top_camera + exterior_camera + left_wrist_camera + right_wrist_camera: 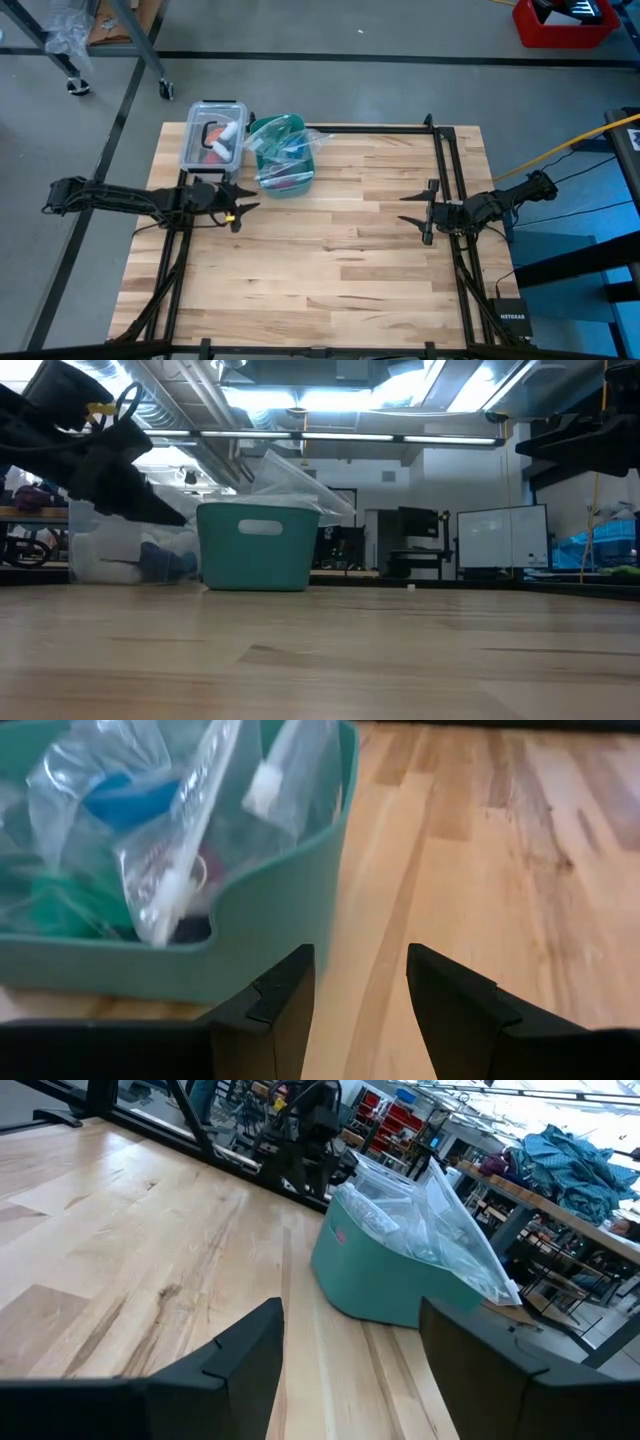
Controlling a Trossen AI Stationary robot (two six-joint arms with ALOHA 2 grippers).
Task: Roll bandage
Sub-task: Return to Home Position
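Note:
A teal bin (283,158) stands on the wooden table near its far edge, stuffed with clear plastic bags (170,830). Through one bag a bright blue piece (130,798) shows; it may be the bandage, still packed. My left gripper (360,955) hovers open just in front of the bin's near wall (260,910), tipped slightly down, with nothing between its fingers. In the high view my left gripper (245,207) sits at the table's left. My right gripper (408,208) waits open at the table's right, pointing level toward the bin (385,1275).
A clear lidded box (213,135) with red and white items stands left of the bin at the far left. Black frame rails (445,160) run along the table's right side. Bare wood (330,260) lies between the two arms and toward the near edge.

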